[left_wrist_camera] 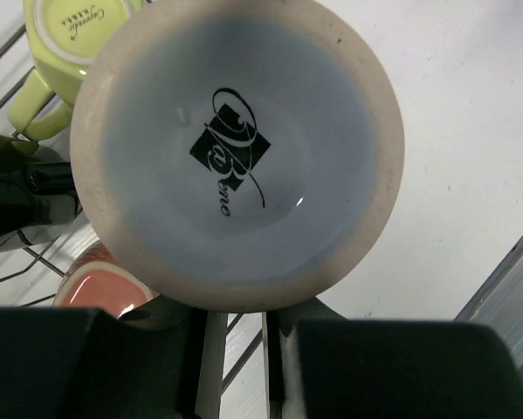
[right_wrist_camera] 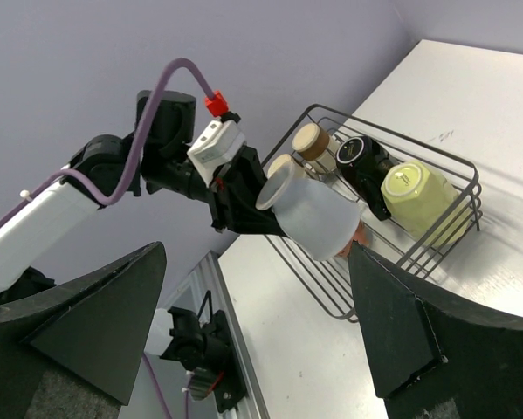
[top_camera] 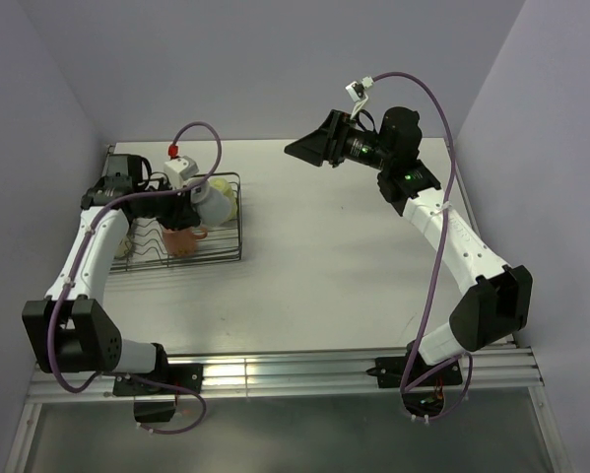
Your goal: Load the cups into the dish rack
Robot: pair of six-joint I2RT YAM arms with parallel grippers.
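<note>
My left gripper [top_camera: 198, 202] is shut on the light blue mug [top_camera: 214, 207] and holds it tilted, mouth down, just above the right part of the dish rack [top_camera: 147, 258]. The left wrist view shows the mug's cream-ringed base with a black logo [left_wrist_camera: 237, 148]. In the rack lie the pale yellow mug [right_wrist_camera: 423, 201], the black cup [right_wrist_camera: 366, 166], two brown cups [right_wrist_camera: 312, 140] and the pink cup [left_wrist_camera: 99, 288], which sits right under the blue mug. My right gripper [top_camera: 309, 150] is open and empty, raised high over the far middle of the table.
The rack stands at the table's far left, close to the left wall [top_camera: 38, 148]. A white tabletop [top_camera: 354, 256] stretches to its right. An aluminium rail [top_camera: 295, 372] runs along the near edge.
</note>
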